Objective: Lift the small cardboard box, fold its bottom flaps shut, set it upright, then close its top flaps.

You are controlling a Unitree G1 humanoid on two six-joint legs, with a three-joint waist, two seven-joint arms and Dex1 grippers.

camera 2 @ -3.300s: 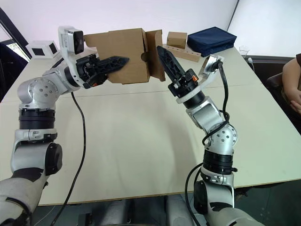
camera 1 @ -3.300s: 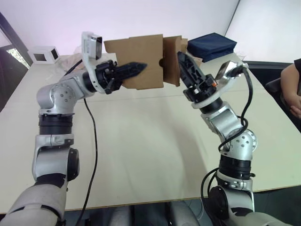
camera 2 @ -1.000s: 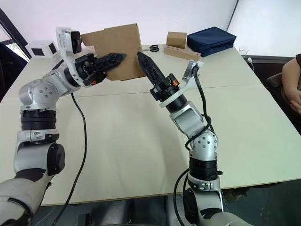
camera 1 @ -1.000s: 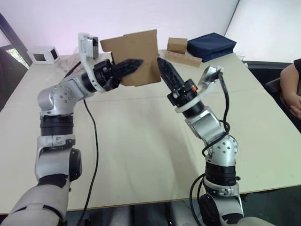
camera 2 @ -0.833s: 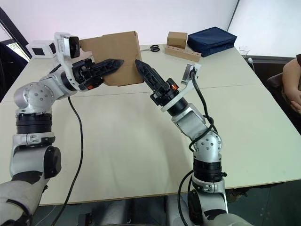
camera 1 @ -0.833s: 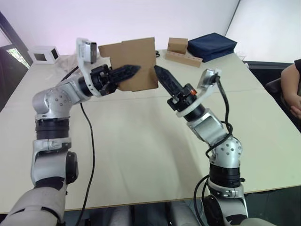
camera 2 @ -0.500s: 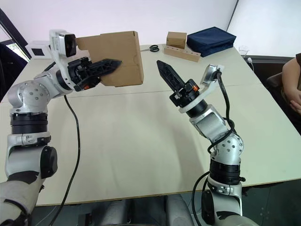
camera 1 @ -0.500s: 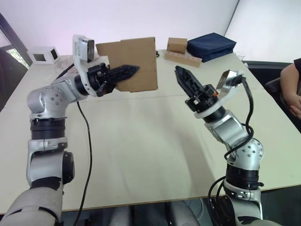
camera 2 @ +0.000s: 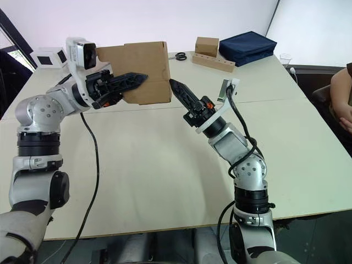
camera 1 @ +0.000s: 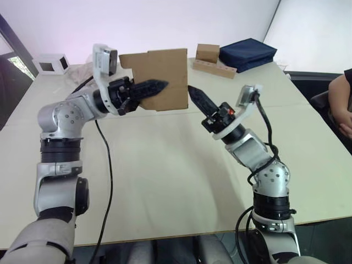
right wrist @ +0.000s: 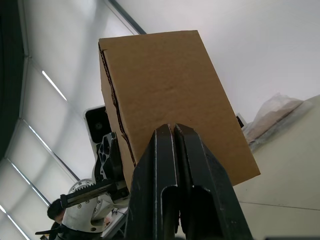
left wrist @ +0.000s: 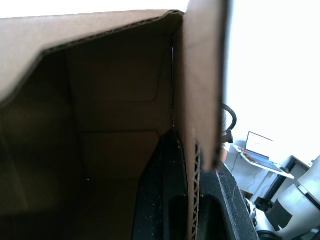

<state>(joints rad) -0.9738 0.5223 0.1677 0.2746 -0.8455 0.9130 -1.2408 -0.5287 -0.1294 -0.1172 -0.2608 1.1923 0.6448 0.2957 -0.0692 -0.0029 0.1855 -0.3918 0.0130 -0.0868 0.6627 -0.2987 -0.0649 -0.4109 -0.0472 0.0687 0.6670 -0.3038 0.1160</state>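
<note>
Plain brown corrugated cardboard box [camera 1: 162,78] held in the air over the far left of the pale bench [camera 1: 165,165]. Left pincer [camera 1: 158,86] clamps 1 box wall, a finger either side. Right pincer [camera 1: 195,93] closed, empty, tip just beside the box's right face. Lift done; bottom flaps apparently mostly folded; setting upright and top flaps remain.

Plain brown small cardboard box [camera 1: 164,77], black fingers [camera 1: 151,87], navy blue case [camera 1: 247,53], cream table [camera 1: 165,170].

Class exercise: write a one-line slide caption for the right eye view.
Left gripper clamps a wall of the raised small cardboard box while the shut right gripper points at its side.
</note>
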